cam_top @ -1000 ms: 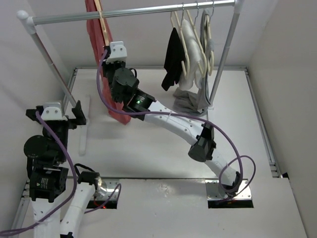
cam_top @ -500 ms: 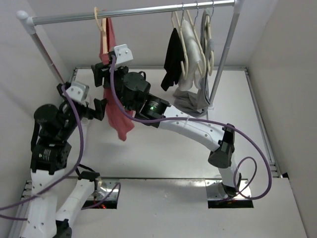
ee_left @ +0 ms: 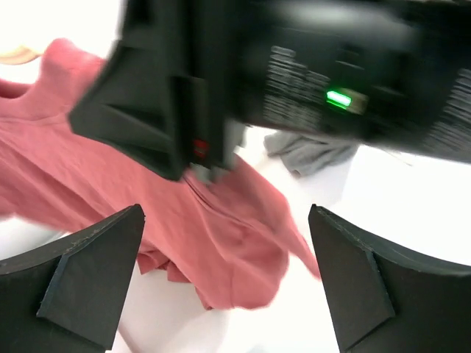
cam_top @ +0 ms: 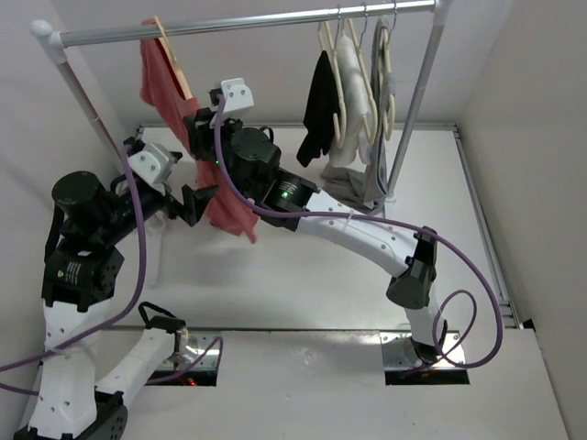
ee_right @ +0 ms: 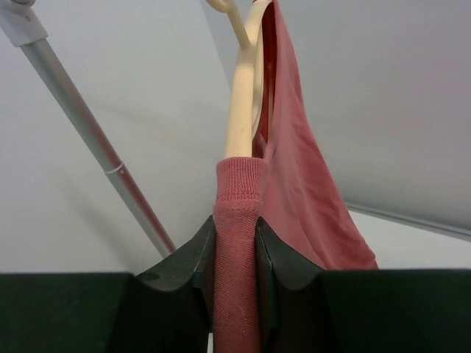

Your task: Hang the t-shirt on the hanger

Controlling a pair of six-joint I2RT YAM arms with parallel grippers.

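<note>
The faded-red t-shirt [cam_top: 163,84] hangs on the peach-beige hanger [cam_top: 171,50], which my right gripper holds up in front of the rail at the far left. My right gripper [cam_top: 200,124] is shut on the shirt's ribbed collar and the hanger arm under it [ee_right: 235,220]; the hanger arm [ee_right: 240,110] rises above the jaws. The shirt's lower part [cam_top: 231,209] drapes below the right wrist. My left gripper [cam_top: 183,188] is open beside that hem, and in its own view the shirt [ee_left: 221,250] lies between the wide-open fingers [ee_left: 96,272], untouched.
The metal rail [cam_top: 275,20] spans the back on two slanted posts [cam_top: 92,119]. A black garment [cam_top: 321,110], cream-white hangers [cam_top: 353,73] and a grey garment [cam_top: 353,183] hang at the right of the rail. White walls close in on both sides.
The right gripper has swung the hanger and shirt leftward in front of the rail. The left arm has risen and reached in toward the shirt's hanging hem, its gripper staying open.
</note>
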